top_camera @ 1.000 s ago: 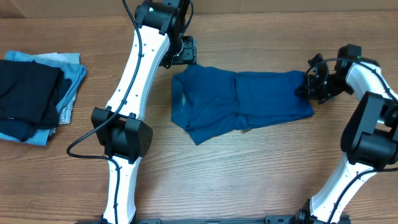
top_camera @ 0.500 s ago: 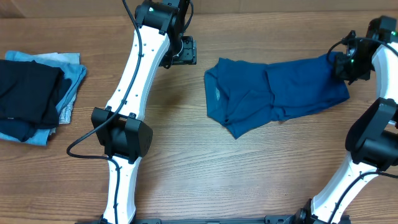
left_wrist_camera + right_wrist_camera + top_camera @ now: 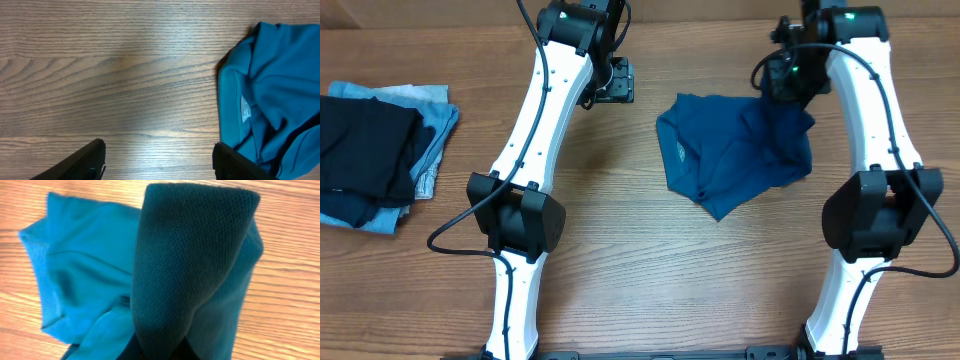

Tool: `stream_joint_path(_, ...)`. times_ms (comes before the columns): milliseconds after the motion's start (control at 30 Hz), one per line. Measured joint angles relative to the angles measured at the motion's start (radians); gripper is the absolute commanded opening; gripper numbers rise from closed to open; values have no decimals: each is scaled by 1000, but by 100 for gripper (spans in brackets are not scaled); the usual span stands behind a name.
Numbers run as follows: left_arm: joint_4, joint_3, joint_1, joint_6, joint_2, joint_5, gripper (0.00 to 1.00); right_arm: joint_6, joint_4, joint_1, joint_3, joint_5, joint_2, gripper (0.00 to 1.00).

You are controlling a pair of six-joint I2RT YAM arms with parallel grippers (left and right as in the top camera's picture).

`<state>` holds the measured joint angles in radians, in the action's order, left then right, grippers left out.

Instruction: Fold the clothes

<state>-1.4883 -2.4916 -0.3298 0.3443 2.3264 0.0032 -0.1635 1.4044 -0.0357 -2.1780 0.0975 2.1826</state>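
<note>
Where the right claw (image 3: pixel 788 78) is pressed together near the far edge of the brown wood-grain surface (image 3: pixel 640 260), a fold of the large deep-blue collared shirt of soft fabric (image 3: pixel 735 155) is pinched in it and held up. In the right wrist view, the raised fold is seen as a dark hanging strip, with lighter blue cloth spread on the wood behind it. The rest of the shirt is bunched on the surface, spread from that claw toward the robot's base and to the left, with its collar end turned to the left arm.

The left claw (image 3: pixel 160 160) is spread wide and nothing is held in it. It is hung over bare wood, and the shirt's collar edge, with a small white label (image 3: pixel 245 107), is seen near its right fingertip (image 3: pixel 231 161); from overhead the two are shown apart.

At the far left of the surface, well apart from the shirt, a folded black garment (image 3: pixel 365 150) is laid on a folded pale light-blue garment (image 3: pixel 438 130).
</note>
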Motion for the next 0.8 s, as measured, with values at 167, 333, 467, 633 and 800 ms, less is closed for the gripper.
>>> stream_joint_path(167,0,0,0,-11,0,-19,73,29,-17,-83,21,0,0,4)
stream_joint_path(333,0,0,7,-11,0,-23,73,33,-71,-203,69,3,0,5)
stream_joint_path(467,-4,0,23,-12,0,-23,73,33,-130,-234,159,3,0,5)
stream_joint_path(633,-3,0,29,-11,0,-26,74,33,-163,-233,230,16,0,5)
stream_joint_path(800,-2,0,29,-12,0,-26,74,54,-215,-237,233,34,0,4)
